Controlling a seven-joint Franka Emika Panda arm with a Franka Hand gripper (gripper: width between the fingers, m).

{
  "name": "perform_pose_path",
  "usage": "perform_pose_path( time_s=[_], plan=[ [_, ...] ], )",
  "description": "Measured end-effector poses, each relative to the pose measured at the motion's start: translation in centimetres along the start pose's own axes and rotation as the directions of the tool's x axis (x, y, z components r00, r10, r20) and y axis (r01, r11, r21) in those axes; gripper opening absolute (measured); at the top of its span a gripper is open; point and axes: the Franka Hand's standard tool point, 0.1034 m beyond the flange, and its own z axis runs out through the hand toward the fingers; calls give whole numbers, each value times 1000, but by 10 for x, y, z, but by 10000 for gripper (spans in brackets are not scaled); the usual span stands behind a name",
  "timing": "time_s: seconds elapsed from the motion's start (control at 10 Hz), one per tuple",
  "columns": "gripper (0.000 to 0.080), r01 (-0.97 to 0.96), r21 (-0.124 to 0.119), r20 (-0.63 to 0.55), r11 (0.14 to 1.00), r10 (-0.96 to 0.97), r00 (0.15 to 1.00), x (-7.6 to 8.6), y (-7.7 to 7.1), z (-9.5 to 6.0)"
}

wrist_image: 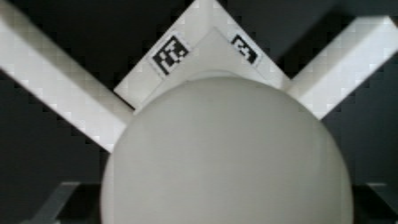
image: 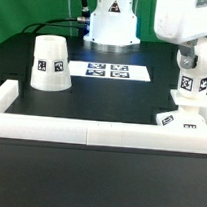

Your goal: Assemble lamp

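I see the gripper (image: 195, 62) at the right side of the table, its fingers closed on the top of the lamp bulb (image: 194, 86), which it holds upright. The bulb sits directly over the flat square base (image: 183, 120) in the near right corner of the border rails (image: 89, 133); I cannot tell whether they touch. The shade (image: 51, 64) stands far left, with the marker board (image: 107, 70) to its right.

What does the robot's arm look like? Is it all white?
Mostly, yes. The arm is white, chunky and smooth, with rounded edges. Its round white base has a small black triangle mark near the top.
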Motion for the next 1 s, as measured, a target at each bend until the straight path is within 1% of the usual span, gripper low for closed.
perform_pose_path(
  time_s=[0.2, 0.3, 0.4, 0.6, 0.9, 1.0],
  plan=[
    [576, -206, 0, -1, 979, 206, 979, 0, 1, 0],
    [577, -311, 1, -1, 950, 311, 950, -1, 1, 0],
    [577, -461, 1, -1, 887, 461, 887, -1, 2, 0],
    [577, -616, 0, 0, 788, 616, 788, -1, 3, 0],
    [578, -739, 0, 0, 673, 739, 673, -2, 3, 0],
    [578, -789, 0, 0, 615, 789, 615, -2, 3, 0]
  ],
)
